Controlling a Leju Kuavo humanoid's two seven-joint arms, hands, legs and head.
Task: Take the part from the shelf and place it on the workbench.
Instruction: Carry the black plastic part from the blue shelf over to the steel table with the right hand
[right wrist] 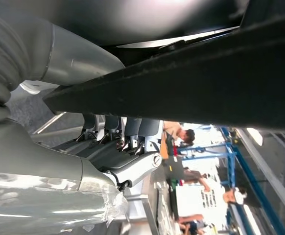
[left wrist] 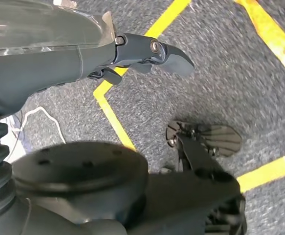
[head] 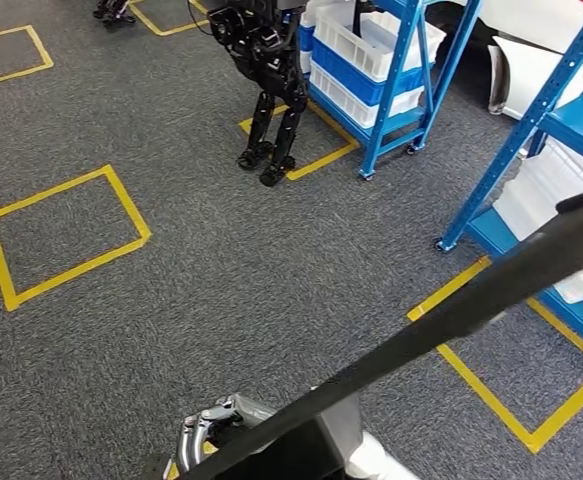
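While the right hand curls its fingers against 1 long black flat bar, gripping it, the bar slants from 6 to 3 o'clock in head view, above grey carpet; left hand: 1 dark finger straight, rest can't tell; 5 yellow tape squares; 2 blue metal shelf racks w/ white crates, 1-3 o'clock; 1 black humanoid robot at 12.

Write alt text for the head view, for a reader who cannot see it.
A long black part slants across the lower right of the view above grey carpet marked with yellow tape squares. The robot's right hand shows at the bottom edge. Farther off, another black humanoid robot stands beside blue shelves stacked with white bins.
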